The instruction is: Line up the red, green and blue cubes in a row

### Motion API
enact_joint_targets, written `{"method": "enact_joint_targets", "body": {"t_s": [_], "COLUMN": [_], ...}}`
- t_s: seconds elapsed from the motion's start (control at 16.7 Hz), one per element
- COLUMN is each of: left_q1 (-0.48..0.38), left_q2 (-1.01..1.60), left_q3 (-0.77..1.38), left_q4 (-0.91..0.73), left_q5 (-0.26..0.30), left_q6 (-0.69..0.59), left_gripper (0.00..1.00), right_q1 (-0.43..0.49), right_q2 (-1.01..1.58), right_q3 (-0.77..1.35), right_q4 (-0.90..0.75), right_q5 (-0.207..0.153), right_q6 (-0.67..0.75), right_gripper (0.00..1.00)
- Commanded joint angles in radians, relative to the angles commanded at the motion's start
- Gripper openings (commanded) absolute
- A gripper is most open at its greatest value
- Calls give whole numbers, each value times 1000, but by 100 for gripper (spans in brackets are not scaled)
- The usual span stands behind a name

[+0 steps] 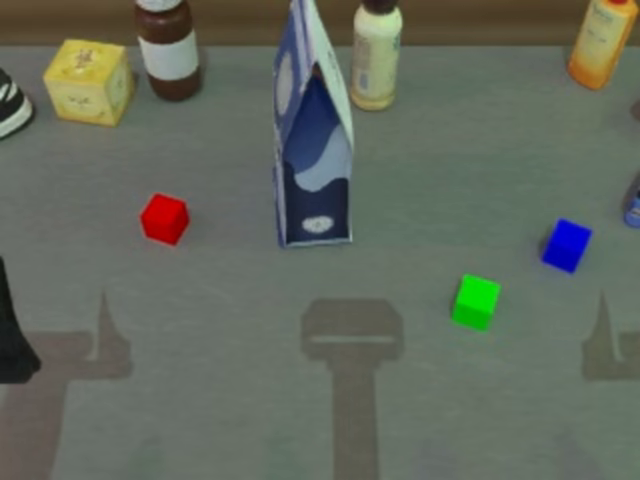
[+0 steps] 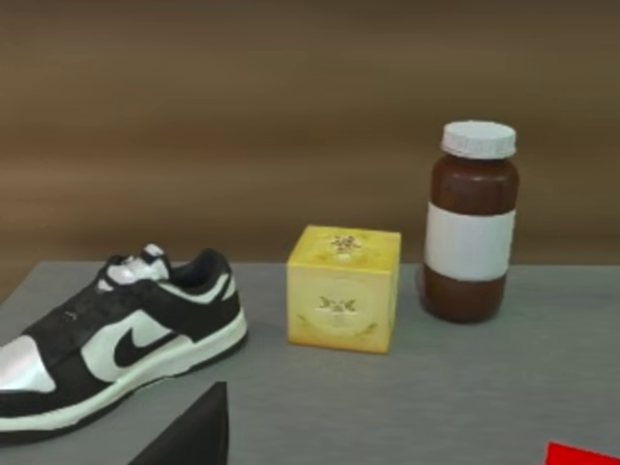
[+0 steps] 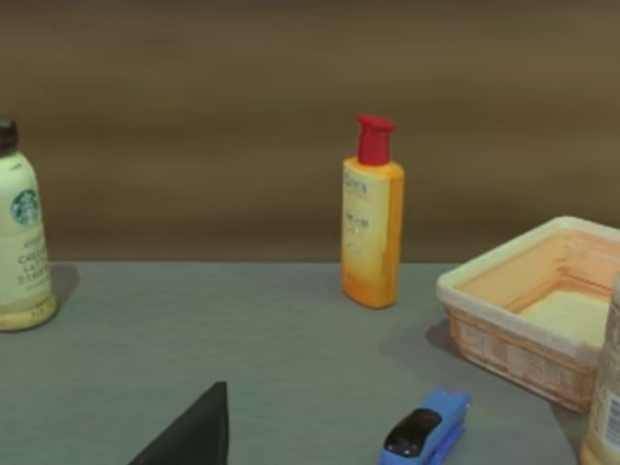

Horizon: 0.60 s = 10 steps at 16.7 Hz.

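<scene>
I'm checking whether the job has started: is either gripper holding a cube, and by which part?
Nothing is held. The red cube, green cube and blue cube all sit free on the table, with no gripper near them.

The grey table [image 1: 200,400] carries three small cubes, none touching another. The red cube [image 1: 164,218] sits on the left half; the green cube [image 1: 475,301] and blue cube [image 1: 566,245] lie near each other on the right. Between them a tall blue-and-white carton [image 1: 314,150] stands upright. Along the far edge stand a pale yellow patterned box [image 1: 88,81], a brown jar [image 1: 169,48] beside it, a cream bottle [image 1: 376,57] and an orange bottle [image 1: 604,42]. A black-and-white sneaker [image 2: 107,334] rests at the far left, a wicker basket [image 3: 528,315] and blue stapler [image 3: 424,432] toward the right.
</scene>
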Motion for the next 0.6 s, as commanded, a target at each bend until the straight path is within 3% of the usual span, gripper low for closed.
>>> {"method": "enact_joint_targets", "body": {"t_s": [0.3,0.6], "left_q1": [-9,-43], "left_q2": [61,374], "left_q3": [61,365], "left_q4": [-42,-232], "left_q5": [2,2], "left_q6": [5,28], "left_gripper": [100,100], "right_q1": [0,0], "right_q2": [0,0], "right_q3": [0,0], "right_q4": [0,0], "right_q5": [0,0], "right_q6": [0,0], "right_gripper": [100,100]}}
